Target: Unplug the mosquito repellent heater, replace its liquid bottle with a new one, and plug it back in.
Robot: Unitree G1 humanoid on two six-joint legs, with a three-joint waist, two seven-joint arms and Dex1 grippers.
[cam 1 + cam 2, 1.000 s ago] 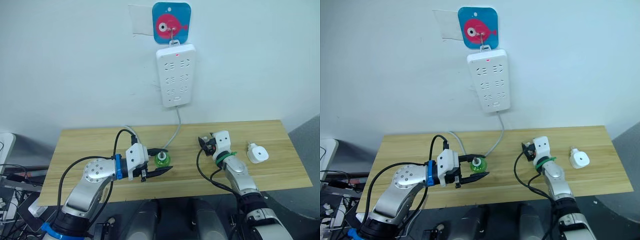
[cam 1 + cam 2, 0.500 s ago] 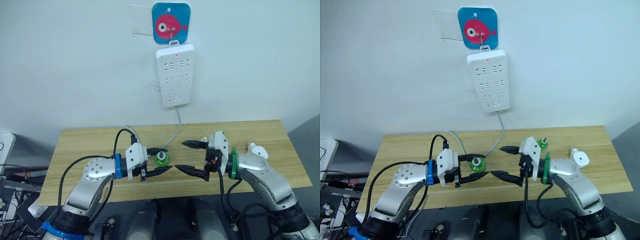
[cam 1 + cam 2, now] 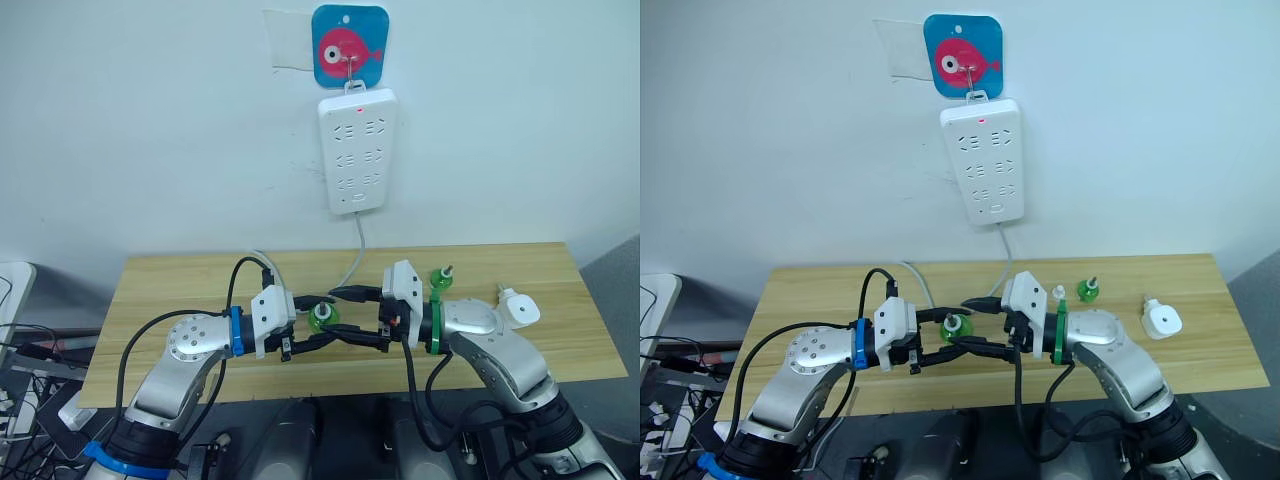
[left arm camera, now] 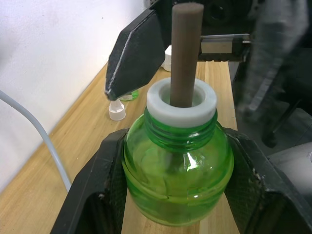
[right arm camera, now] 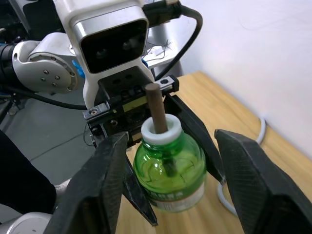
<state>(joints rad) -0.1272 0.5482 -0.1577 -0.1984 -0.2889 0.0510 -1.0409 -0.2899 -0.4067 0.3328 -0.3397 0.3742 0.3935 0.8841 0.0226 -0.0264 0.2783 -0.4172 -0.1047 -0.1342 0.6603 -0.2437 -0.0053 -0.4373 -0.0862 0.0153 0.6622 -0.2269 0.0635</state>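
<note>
Heater [image 3: 518, 309] lies unplugged on the table [image 3: 200, 275] near its right end, well apart from both grippers. A second green bottle [image 3: 438, 279] and a small white cap [image 3: 1059, 293] stand between the heater and the right arm.

Left gripper [image 3: 312, 321] is closed on a green bottle [image 4: 176, 178]: both fingers press the sides of the bottle body. The bottle is upright, its long axis vertical, with the brown wick [image 4: 185, 53] rising through the white collar.

Right gripper [image 3: 352, 315] faces the left gripper head-on. Its jaws are wide, one finger on each side of the bottle, not touching it.

The bottle sits directly ahead of the right jaws, between the two fingers, and across the closing line. This reads as a handover from left to right. The right jaws need to close on the bottle body clear of the left fingers. Tilting would likely put load on the wick.

Power strip [image 3: 357, 150] hangs on the wall above the table, red lamp lit, all sockets free.
</note>
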